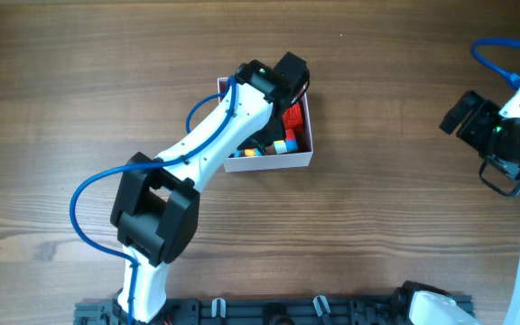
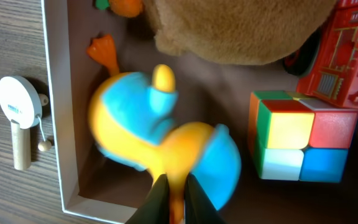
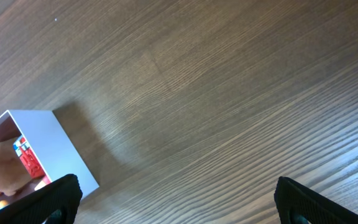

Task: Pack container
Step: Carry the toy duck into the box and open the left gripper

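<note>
The container [image 1: 269, 162], square and shallow with smooth white walls and a dusty-pink floor, is seen just left of centre in the overhead frame, on the wood-grained bench [image 1: 377, 235]. The left gripper [image 2: 173, 190] is positioned over it, jaws clenched on a thin orange part of a glossy yellow-and-blue toy [image 2: 160, 137], which is blurred. A two-by-two coloured cube [image 2: 300, 134], a ribbed red plastic piece [image 2: 340, 56] and brown plush [image 2: 241, 28] are recorded inside. The right gripper [image 3: 179, 199] is noted with jaws spread wide, holding nothing.
</note>
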Controlling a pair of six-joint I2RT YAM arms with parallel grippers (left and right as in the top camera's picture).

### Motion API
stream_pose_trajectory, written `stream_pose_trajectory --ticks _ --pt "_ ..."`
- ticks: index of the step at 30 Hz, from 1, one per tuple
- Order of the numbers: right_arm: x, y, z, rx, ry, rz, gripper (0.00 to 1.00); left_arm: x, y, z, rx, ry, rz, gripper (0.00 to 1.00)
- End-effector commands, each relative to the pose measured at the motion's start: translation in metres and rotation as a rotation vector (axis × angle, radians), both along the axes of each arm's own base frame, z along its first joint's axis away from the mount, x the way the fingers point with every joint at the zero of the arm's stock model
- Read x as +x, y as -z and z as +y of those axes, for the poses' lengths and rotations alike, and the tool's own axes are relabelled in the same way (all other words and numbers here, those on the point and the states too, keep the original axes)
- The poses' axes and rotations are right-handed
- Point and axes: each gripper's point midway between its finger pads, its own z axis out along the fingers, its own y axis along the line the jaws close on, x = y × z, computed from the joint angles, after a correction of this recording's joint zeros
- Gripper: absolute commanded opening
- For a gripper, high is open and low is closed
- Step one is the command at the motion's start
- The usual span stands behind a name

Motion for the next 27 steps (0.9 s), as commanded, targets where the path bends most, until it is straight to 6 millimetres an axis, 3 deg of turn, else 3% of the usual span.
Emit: stream_pose_trajectory --ticks 1,8,14,17,20,22,27 --pt "0.000 0.003 0.002 0.016 -0.004 0.007 1.00 -0.002 0.016 0.005 0.045 -0.022 0.019 0.14" --pt "0.000 0.003 0.002 0.016 -0.004 0.006 1.00 -0.003 0.026 0.007 0.052 -0.047 0.026 0.27" --pt "0.000 0.002 0.001 0.012 -0.001 0.005 1.00 -0.002 0.014 0.011 0.040 -0.050 0.013 0.22" --pt "0.001 0.002 0.001 0.011 -0.002 0.000 1.00 0.003 -0.015 0.009 -0.003 -0.024 -0.044 0.22" --pt "0.002 0.002 0.001 0.011 -0.002 -0.003 1.00 0.007 -0.051 0.006 -0.057 -0.004 -0.123 0.30" --pt "0.002 0.002 0.001 0.011 -0.002 -0.002 1.00 0.005 -0.100 0.018 -0.093 -0.013 -0.243 0.43" --pt "0.000 0.003 0.001 0.013 -0.002 0.006 1.00 -0.009 -0.125 0.051 0.012 -0.029 -0.280 0.55"
